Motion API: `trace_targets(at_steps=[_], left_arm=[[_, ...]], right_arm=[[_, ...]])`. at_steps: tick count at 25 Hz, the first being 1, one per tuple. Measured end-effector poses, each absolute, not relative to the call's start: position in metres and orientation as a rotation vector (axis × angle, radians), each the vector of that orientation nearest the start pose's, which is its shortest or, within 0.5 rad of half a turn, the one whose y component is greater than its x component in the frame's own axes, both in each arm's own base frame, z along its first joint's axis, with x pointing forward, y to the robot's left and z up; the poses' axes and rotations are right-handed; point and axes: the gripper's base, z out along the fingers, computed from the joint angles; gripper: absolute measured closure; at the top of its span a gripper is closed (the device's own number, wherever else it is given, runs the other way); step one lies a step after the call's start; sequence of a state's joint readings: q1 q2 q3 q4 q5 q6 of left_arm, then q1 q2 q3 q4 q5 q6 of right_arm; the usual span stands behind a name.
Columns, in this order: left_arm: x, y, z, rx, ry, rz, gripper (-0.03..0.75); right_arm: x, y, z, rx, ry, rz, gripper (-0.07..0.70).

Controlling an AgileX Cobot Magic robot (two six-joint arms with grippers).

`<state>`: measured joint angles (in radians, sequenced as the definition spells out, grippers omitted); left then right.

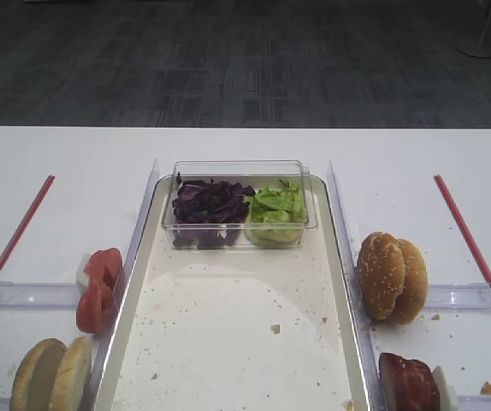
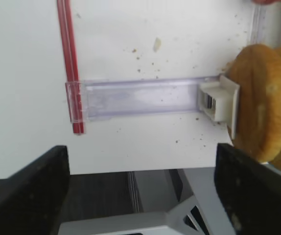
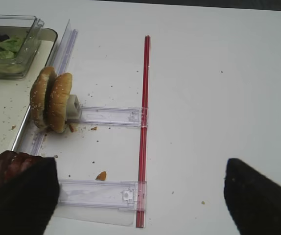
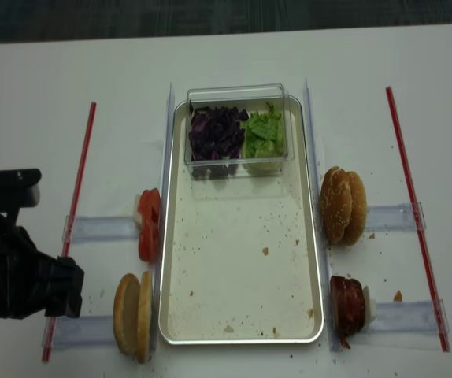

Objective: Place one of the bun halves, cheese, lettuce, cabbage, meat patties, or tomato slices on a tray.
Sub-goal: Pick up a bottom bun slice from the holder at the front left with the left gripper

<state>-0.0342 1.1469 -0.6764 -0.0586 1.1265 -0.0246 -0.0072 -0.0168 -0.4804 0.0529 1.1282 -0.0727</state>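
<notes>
The silver tray [image 1: 228, 342] [image 4: 234, 268] lies in the middle, its floor bare but for crumbs. Two plain bun halves [image 1: 53, 374] [image 4: 133, 315] [image 2: 258, 98] stand on edge at its front left, with tomato slices [image 1: 98, 289] [image 4: 148, 224] behind them. Cabbage [image 1: 207, 205] [image 4: 216, 132] and lettuce [image 1: 277, 207] [image 4: 264, 135] fill a clear box at the tray's far end. Meat patties [image 1: 408, 383] [image 4: 349, 305] [image 3: 11, 169] stand front right. Cheese is out of view. My left gripper [image 2: 140, 186] is open and empty over the table's front edge, left of the bun halves. My right gripper [image 3: 140, 191] is open and empty, right of the patties.
Two sesame bun halves stand on edge right of the tray. Clear plastic rails [image 3: 108, 116] [image 2: 140, 95] hold the food rows. Red strips [image 1: 14, 240] [image 1: 472, 248] run along both sides. The left arm [image 4: 17, 272] fills the front left.
</notes>
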Motion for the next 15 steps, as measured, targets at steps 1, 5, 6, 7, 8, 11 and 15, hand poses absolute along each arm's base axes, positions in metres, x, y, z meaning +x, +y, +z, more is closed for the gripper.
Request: trace_targets(at_steps=[1,5,6,7,8,11,15], left_arm=[[0.167,-0.011,0.236,-0.027,3.069,-0.093,0.161],[0.173,-0.014,0.251,-0.043,3.047,-0.145,0.161],[0.175,-0.016,0.256,-0.044,3.038,-0.164,0.161],[0.176,-0.017,0.26,-0.042,3.033,-0.175,0.161],[0.177,-0.018,0.264,-0.035,3.028,-0.179,0.161],[0.178,-0.022,0.269,-0.012,3.021,-0.191,0.161],[0.176,-0.031,0.27,0.021,3.028,-0.216,0.161]], right_arm=[[-0.008,0.004,0.266,-0.074,2.112,0.016,-0.06],[-0.008,0.004,0.266,-0.074,2.112,0.016,-0.06],[-0.008,0.004,0.266,-0.074,2.112,0.016,-0.06],[-0.008,0.004,0.266,-0.074,2.112,0.016,-0.06],[-0.008,0.004,0.266,-0.074,2.112,0.016,-0.06],[-0.008,0.004,0.266,-0.074,2.112,0.016,-0.06],[-0.008,0.004,0.266,-0.072,2.112,0.017,-0.06]])
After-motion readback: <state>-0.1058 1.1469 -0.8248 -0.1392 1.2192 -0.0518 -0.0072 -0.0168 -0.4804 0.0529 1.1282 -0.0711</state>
